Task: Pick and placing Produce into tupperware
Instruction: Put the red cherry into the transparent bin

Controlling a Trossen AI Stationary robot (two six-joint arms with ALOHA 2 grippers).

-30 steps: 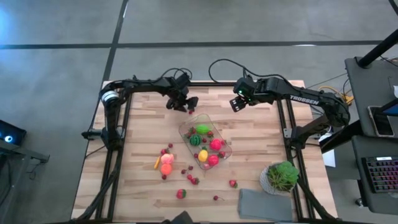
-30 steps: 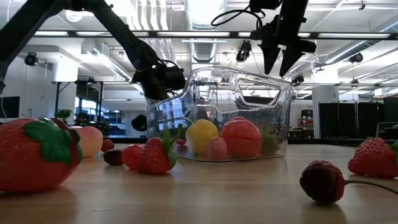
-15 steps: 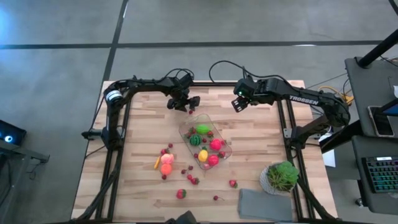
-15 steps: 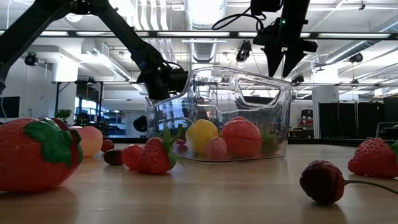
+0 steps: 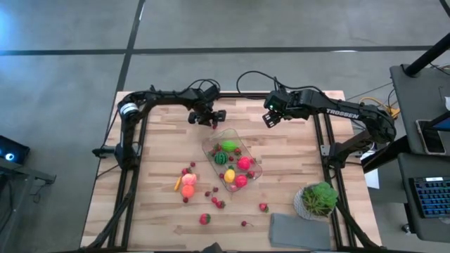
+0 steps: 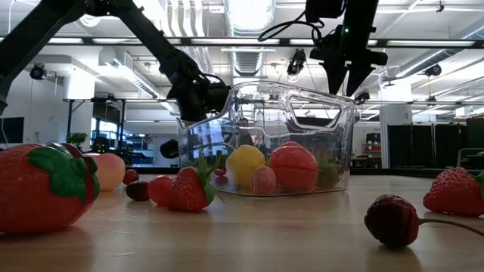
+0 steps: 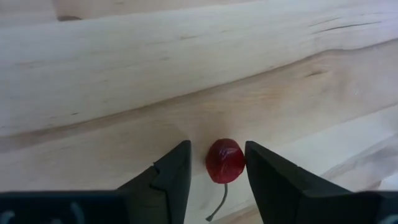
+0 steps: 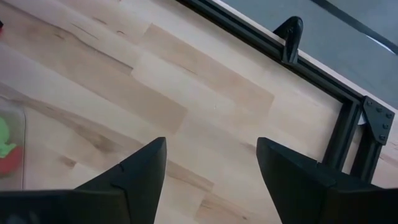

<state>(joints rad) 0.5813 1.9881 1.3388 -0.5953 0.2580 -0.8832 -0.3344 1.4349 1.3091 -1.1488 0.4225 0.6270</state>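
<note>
Cherry (image 7: 224, 160): small, light, smooth; likely to roll, best pinched across its round body.
Left hand (image 7: 217, 165): narrowed around it, grip unconfirmed.
Right hand (image 8: 211, 165): half-open, empty.

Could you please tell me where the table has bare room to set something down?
Bare wood lies between the tupperware and the right rail, below the right gripper. Crowded: produce left of the tub, around the peach.
</note>
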